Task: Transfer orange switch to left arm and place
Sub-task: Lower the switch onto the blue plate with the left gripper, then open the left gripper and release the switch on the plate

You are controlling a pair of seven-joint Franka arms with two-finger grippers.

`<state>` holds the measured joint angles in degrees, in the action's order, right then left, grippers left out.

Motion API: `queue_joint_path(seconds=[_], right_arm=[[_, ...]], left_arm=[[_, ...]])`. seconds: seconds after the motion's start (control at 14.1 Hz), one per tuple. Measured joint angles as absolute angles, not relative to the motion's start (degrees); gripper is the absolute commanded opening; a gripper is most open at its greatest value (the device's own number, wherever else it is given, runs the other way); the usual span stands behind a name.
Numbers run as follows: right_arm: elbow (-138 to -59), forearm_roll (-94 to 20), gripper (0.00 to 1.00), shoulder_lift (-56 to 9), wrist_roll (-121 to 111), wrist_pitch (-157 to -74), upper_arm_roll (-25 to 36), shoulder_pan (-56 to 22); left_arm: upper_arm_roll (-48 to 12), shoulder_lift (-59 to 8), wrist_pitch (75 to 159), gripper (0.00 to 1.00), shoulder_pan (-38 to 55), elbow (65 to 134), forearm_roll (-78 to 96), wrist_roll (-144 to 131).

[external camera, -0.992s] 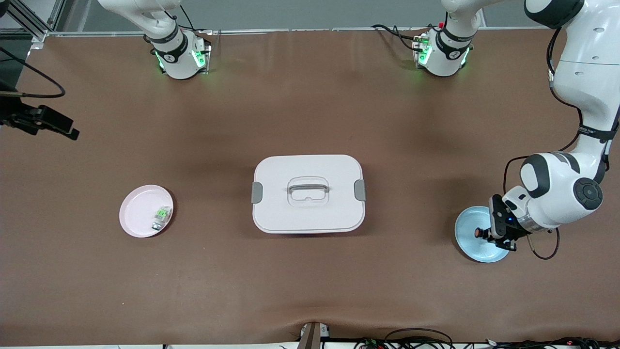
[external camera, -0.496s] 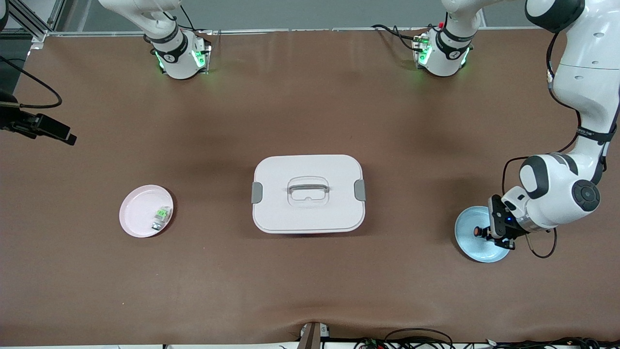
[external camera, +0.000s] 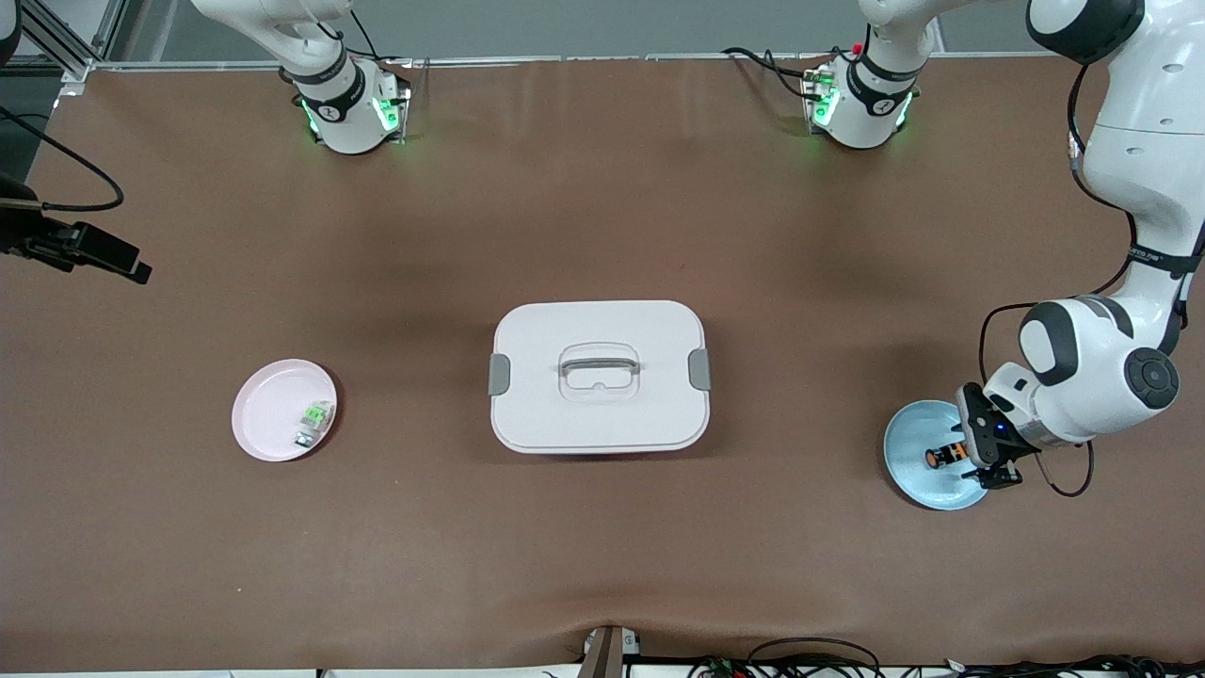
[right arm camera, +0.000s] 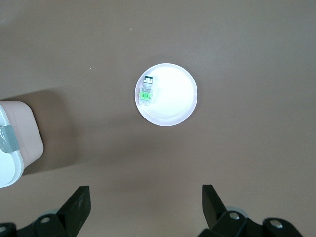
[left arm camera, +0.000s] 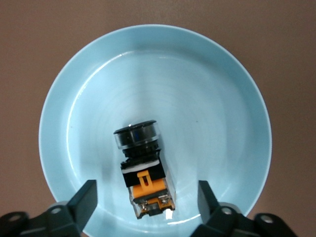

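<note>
The orange switch (left arm camera: pixel 143 170) lies on its side on the blue plate (left arm camera: pixel 232 98), between the spread fingers of the left claw (external camera: pixel 984 460), which hangs low over the plate gripping nothing. The right claw (right arm camera: pixel 146 205) waits up in the air with fingers spread, over the surface (external camera: pixel 602 188) near the pink plate (external camera: pixel 268 414), well apart from the box (external camera: pixel 599 377).

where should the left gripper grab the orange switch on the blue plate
Grip the orange switch across its squarish orange-and-black body, not the round cap. It lies on its side in the blue plate, long axis between the open fingers of the left gripper. Probably best to come straight down from above and close on its two flat long sides.
</note>
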<state>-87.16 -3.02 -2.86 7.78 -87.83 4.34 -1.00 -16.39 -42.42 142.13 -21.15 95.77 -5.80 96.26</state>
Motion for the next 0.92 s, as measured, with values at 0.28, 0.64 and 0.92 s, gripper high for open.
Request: queue_joint_path(seconds=[0.28, 0.64, 0.92], right_arm=[[-87.2, -3.0, 1.00, -2.9, 7.5, -89.1, 4.3, -1.0], [-87.2, -2.5, 1.00, -2.2, 3.4, -89.2, 4.2, -1.1], [-87.2, -2.4, 1.00, -1.5, 2.8, -89.2, 3.9, -1.5]], left_arm=[[-16.8, -41.7, 139.6, 1.00, -21.1, 94.2, -5.8, 94.3], [-17.7, -38.9, 128.9, 1.00, -20.8, 89.3, -5.8, 87.6], [-18.8, -34.9, 122.7, 1.00, -20.5, 88.8, -5.8, 77.7]])
